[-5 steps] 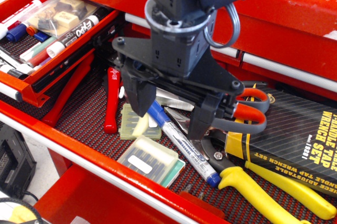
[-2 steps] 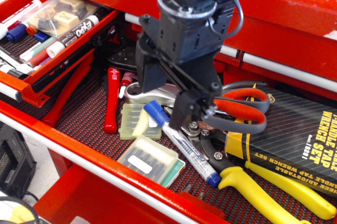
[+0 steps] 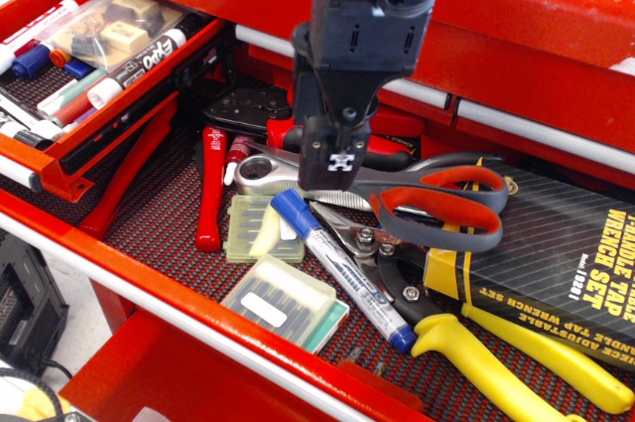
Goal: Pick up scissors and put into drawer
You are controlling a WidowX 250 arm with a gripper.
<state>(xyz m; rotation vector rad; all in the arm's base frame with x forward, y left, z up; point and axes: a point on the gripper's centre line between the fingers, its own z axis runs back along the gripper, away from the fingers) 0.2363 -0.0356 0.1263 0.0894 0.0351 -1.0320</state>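
- My gripper (image 3: 335, 166) hangs over the wide drawer, fingers just above the scissors (image 3: 437, 206) where blades meet handles; it isn't holding them yet.
- The scissors' red-and-grey loops stick out to the right, above the wrench set box (image 3: 556, 253) and yellow-handled snips (image 3: 516, 352).
- I can't see the blades; the claw covers them.
- The narrow drawer (image 3: 60, 169) at upper left stands open, holding markers (image 3: 129, 70).

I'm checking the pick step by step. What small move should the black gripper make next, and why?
Probably a small move to line up and lower around the scissors, then close. The black gripper isn't yet holding the large red-and-grey-handled scissors, which still sit among the tools in the wide mesh-lined drawer. They must be gripped before swinging to the narrow red drawer.
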